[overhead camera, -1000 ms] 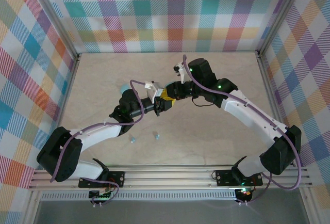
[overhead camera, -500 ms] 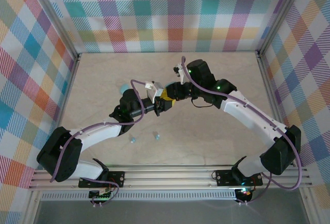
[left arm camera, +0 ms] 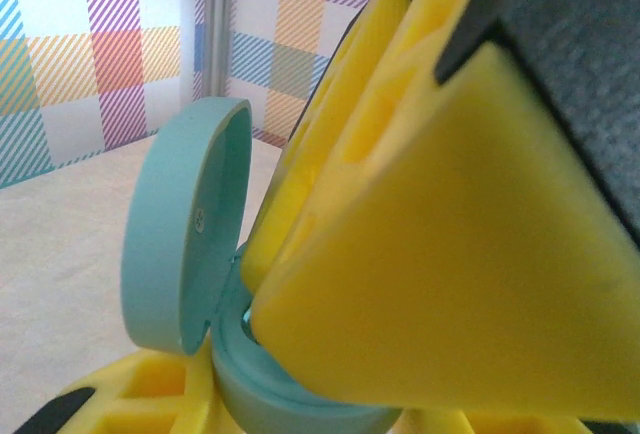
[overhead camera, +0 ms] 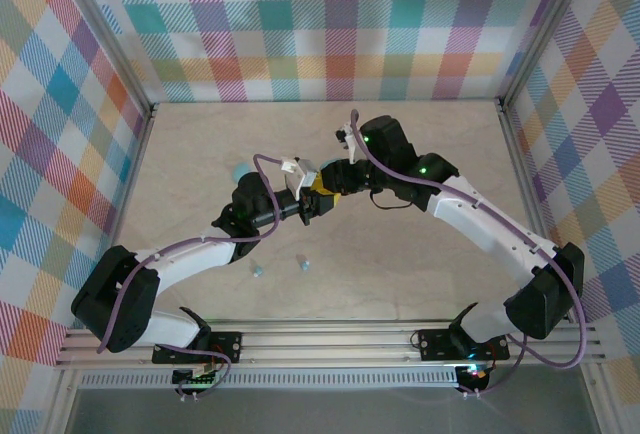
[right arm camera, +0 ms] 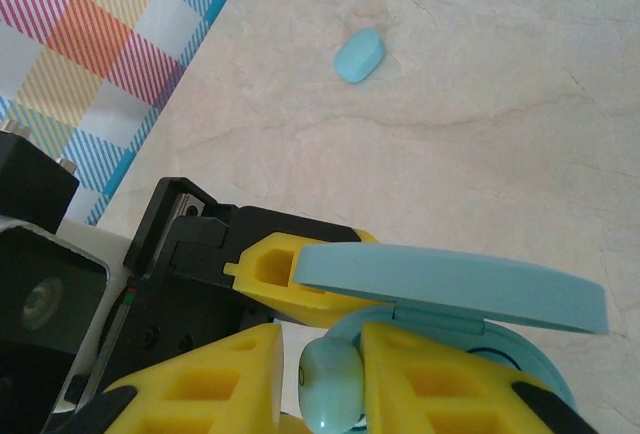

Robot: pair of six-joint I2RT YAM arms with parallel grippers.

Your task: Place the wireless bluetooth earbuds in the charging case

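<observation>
Now | left gripper (overhead camera: 312, 205) clamps charging case (right arm camera: 450, 289), lid up | right gripper (right arm camera: 330, 350) part open around earbud (right arm camera: 328, 396) — we ease it toward three o'clock, seat squarely, then withdraw.

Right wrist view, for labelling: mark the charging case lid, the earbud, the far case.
Charging case lid (right arm camera: 450, 289): right wrist view, top face.
Earbud (right arm camera: 328, 384): right wrist view, body.
Far case (right arm camera: 359, 55): right wrist view, middle.

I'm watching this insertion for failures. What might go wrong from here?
1. The earbud sits between the right end effector's fingers at the charging case rim, not visibly seated. If it is left off-line, it may tumble to the table.
2. The open lid stands close beside those fingers. Withdrawing could knock it shut or twist the case in the left end effector.
</observation>
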